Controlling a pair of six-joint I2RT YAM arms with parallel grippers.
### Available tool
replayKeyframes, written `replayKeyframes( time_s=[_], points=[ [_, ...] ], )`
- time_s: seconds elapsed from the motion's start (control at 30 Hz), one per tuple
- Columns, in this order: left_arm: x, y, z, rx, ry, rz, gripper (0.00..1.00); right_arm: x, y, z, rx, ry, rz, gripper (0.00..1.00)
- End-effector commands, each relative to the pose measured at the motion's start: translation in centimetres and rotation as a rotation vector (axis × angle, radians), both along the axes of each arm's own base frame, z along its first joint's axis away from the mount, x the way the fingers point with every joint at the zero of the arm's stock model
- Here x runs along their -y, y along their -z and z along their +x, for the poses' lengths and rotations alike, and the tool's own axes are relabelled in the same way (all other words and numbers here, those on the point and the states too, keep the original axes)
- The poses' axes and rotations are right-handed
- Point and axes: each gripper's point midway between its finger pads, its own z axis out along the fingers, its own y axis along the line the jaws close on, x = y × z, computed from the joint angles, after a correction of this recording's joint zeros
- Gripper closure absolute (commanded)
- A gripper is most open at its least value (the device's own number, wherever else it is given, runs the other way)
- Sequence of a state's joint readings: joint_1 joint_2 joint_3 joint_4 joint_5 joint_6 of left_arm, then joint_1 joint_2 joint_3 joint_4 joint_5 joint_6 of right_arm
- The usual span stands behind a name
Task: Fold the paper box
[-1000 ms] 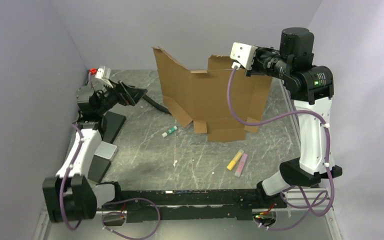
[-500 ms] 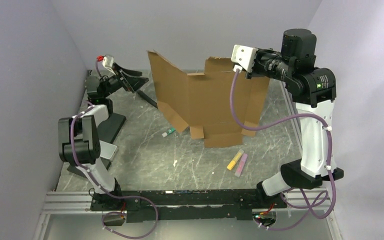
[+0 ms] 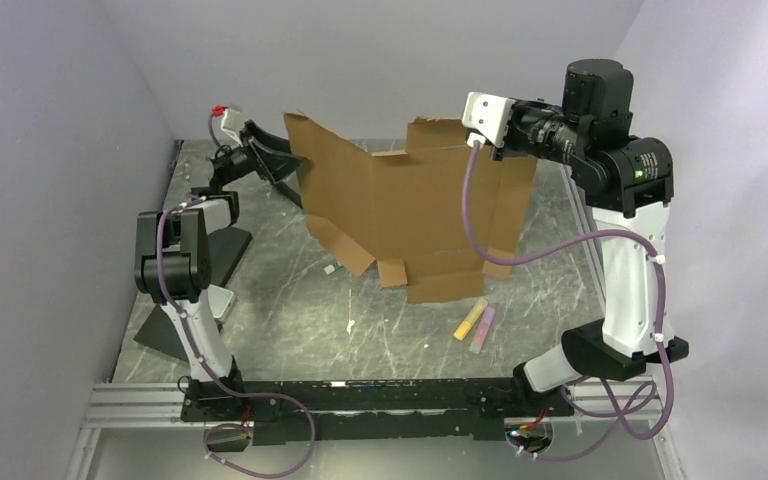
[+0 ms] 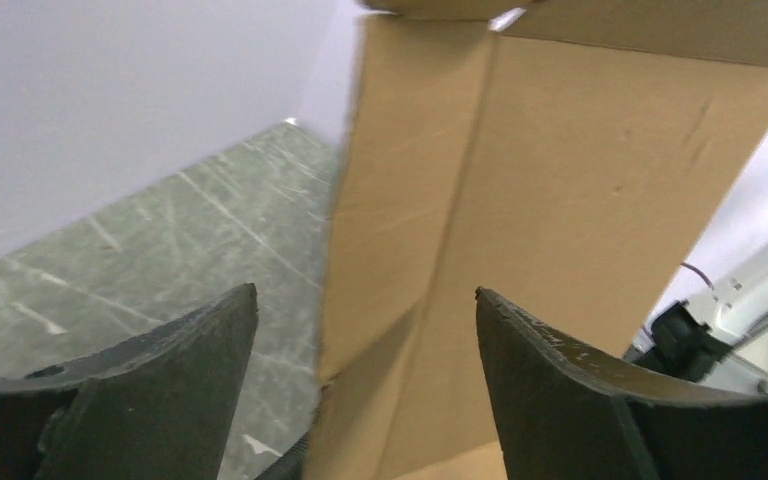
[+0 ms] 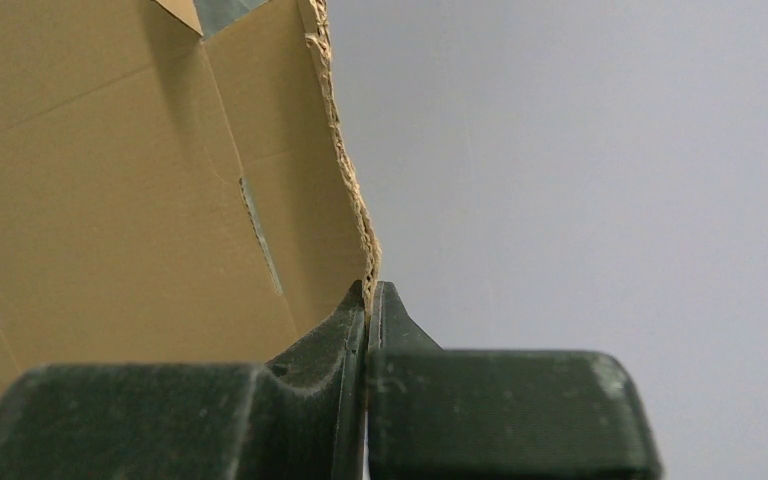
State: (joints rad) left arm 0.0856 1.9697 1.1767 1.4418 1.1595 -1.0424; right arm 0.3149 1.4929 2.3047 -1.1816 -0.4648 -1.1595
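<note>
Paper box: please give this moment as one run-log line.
box: upright, not yet folded | right gripper: shut on box edge | left gripper: open, near box's left flap

- Top external: fixed high behind the left arm (image 3: 175, 270) and right arm (image 3: 625, 260), both seen whole. It faces down and forward over the marbled table (image 3: 290, 310) to the back wall (image 3: 360, 60). This is the widest view.
- Left wrist: mounted just behind the left gripper (image 4: 365, 292), whose fingers sit along the bottom edge. It looks close at the paper box (image 4: 520, 200), with table and wall to its left.
- Right wrist: mounted behind the right gripper (image 5: 370, 295) and tilted slightly downward, very near the box's corrugated edge, with bare wall beyond.
- Shared: the paper box appears in all three views, the table in top external and left wrist.
</note>
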Motion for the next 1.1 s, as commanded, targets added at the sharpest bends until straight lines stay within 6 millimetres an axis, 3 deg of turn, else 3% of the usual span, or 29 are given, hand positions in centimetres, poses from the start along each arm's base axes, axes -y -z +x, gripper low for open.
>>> replayKeyframes(
  time_s=[0.0,0.1,0.27,0.43,0.6,0.83,1.07],
  points=[
    [1.9,-2.0,-2.5,0.073,0.123,0.038,0.24,-0.3,-0.8,-0.2,0.023,-0.010,0.019,1.00],
    [2.0,-2.1,-3.3,0.057,0.138,0.043,0.44,-0.1,-0.3,0.4,0.017,0.011,0.013,1.00],
    [1.5,-3.5,-5.0,0.094,0.115,0.047,1.00,0.4,0.3,1.6,0.004,0.067,0.018,1.00],
    [-1.2,-6.1,-6.7,0.164,-0.035,0.032,1.00,1.5,0.6,3.2,0.008,0.172,0.043,1.00],
    [-1.6,-8.3,-9.1,0.191,-0.214,0.118,1.00,0.6,1.9,3.3,-0.049,0.152,0.082,1.00],
    [-2.5,-6.2,-13.9,0.132,-0.477,0.318,1.00,-1.8,4.5,3.3,-0.139,0.054,0.095,1.00],
    [-2.1,-4.0,-16.7,0.087,-0.487,0.347,1.00,-4.5,6.6,3.6,-0.192,0.019,0.095,1.00]
  ],
)
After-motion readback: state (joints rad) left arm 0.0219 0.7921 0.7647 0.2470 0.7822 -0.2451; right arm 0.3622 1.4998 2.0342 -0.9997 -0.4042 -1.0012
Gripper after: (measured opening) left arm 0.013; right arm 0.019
